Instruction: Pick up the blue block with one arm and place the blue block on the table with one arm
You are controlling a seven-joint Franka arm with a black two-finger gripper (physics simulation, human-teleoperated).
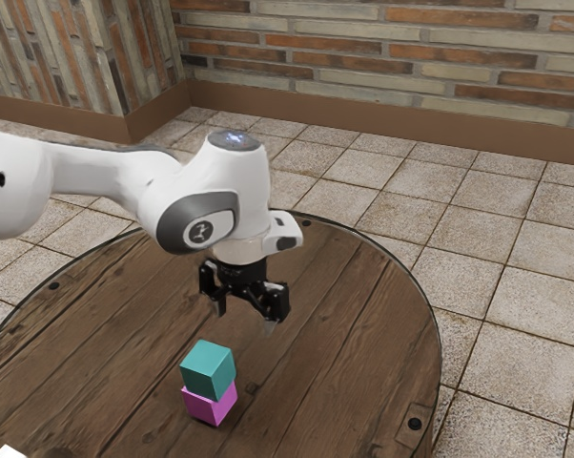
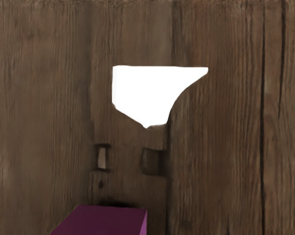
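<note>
Sitting low in the exterior view, at about seven o'clock, is a big round table of brown wood (image 1: 354, 363). A thick, smooth white robot arm (image 1: 101, 172) reaches over it from nine o'clock. At its end, the black two-finger gripper (image 1: 245, 322) hangs above the table, with its jaws spread wide. The blue-green cube block (image 1: 208, 370) sits on top of a pink cube block (image 1: 212, 408), and the pair stands on the table, apart from the gripper, at seven o'clock from it.
</note>
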